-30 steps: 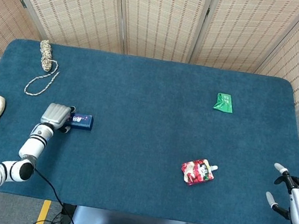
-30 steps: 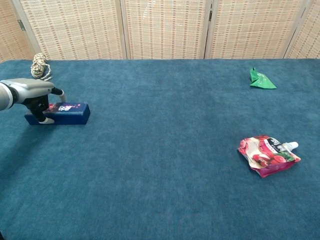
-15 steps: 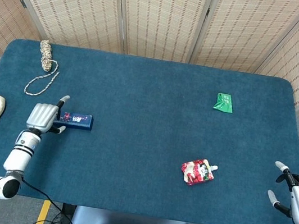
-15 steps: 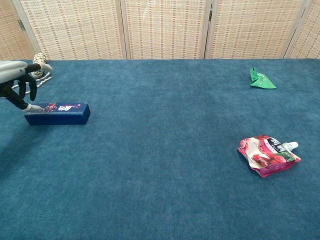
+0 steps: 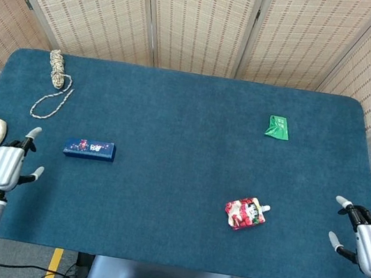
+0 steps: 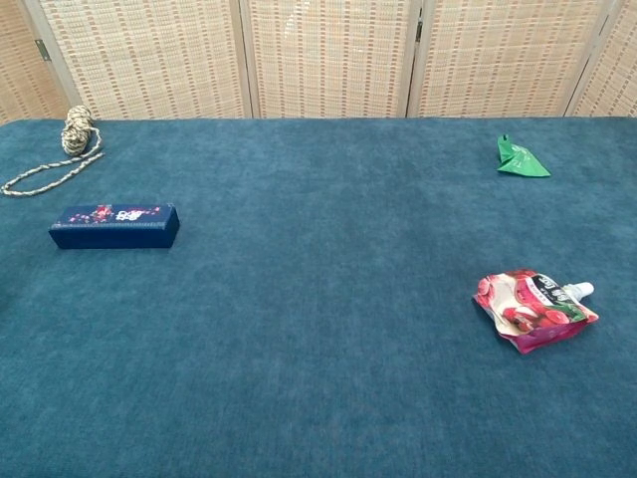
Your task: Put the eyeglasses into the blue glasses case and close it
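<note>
Robot hand (image 5: pixel 3 165) on my left hangs empty, fingers spread, near the closed dark-blue rectangular glasses case (image 5: pixel 89 148); no eyeglasses are visible, so I judge the task finished, nothing more needed.

Probably lab: screened blue table (image 5: pixel 197 112).

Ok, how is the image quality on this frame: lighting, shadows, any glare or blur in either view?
Head view: even, soft light, no glare; the blue glasses case and rope are sharp, and both hands, left hand and right hand, show no motion blur. Chest view: equally sharp, only a faint shadow beside the red pouch; the table's near corners darken slightly.
</note>
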`<move>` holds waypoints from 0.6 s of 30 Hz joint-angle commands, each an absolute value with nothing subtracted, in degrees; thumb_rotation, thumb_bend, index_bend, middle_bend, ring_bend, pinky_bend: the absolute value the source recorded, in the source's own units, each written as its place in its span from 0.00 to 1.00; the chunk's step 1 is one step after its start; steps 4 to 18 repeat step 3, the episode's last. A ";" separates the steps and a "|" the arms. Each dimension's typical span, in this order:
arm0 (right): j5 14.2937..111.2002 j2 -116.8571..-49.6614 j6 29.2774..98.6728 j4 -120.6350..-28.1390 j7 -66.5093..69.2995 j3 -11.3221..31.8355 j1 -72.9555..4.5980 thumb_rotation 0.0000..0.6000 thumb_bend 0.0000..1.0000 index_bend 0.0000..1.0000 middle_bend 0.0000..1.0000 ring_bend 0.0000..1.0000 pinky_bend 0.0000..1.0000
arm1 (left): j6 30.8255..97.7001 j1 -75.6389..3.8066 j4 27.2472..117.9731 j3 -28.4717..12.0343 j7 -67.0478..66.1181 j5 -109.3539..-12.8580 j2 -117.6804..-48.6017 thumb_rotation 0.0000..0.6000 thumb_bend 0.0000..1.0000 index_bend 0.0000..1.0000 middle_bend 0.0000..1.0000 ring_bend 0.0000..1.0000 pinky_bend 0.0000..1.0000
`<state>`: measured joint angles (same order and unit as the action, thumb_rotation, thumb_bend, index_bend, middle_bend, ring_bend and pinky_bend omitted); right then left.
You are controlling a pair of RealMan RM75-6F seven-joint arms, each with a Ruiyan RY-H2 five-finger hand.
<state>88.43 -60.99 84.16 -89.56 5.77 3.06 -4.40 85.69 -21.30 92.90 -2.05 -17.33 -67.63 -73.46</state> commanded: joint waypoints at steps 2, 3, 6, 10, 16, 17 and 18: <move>88.59 -61.37 84.61 -89.40 5.73 3.00 -4.26 1.00 0.30 0.17 0.36 0.27 0.30 | 88.56 -17.80 96.44 -0.21 -17.49 -69.80 -70.68 1.00 0.27 0.14 0.45 0.43 0.55; 88.61 -61.47 84.74 -89.38 5.62 2.97 -4.20 1.00 0.30 0.17 0.36 0.27 0.30 | 89.09 -16.99 97.23 0.16 -17.73 -70.23 -70.16 1.00 0.27 0.14 0.45 0.43 0.54; 88.61 -61.47 84.74 -89.38 5.62 2.97 -4.20 1.00 0.30 0.17 0.36 0.27 0.30 | 89.09 -16.99 97.23 0.16 -17.73 -70.23 -70.16 1.00 0.27 0.14 0.45 0.43 0.54; 88.61 -61.47 84.74 -89.38 5.62 2.97 -4.20 1.00 0.30 0.17 0.36 0.27 0.30 | 89.09 -16.99 97.23 0.16 -17.73 -70.23 -70.16 1.00 0.27 0.14 0.45 0.43 0.54; 88.61 -61.47 84.74 -89.38 5.62 2.97 -4.20 1.00 0.30 0.17 0.36 0.27 0.30 | 89.09 -16.99 97.23 0.16 -17.73 -70.23 -70.16 1.00 0.27 0.14 0.45 0.43 0.54; 88.61 -61.47 84.74 -89.38 5.62 2.97 -4.20 1.00 0.30 0.17 0.36 0.27 0.30 | 89.09 -16.99 97.23 0.16 -17.73 -70.23 -70.16 1.00 0.27 0.14 0.45 0.43 0.54; 88.61 -61.47 84.74 -89.38 5.62 2.97 -4.20 1.00 0.30 0.17 0.36 0.27 0.30 | 89.09 -16.99 97.23 0.16 -17.73 -70.23 -70.16 1.00 0.27 0.14 0.45 0.43 0.54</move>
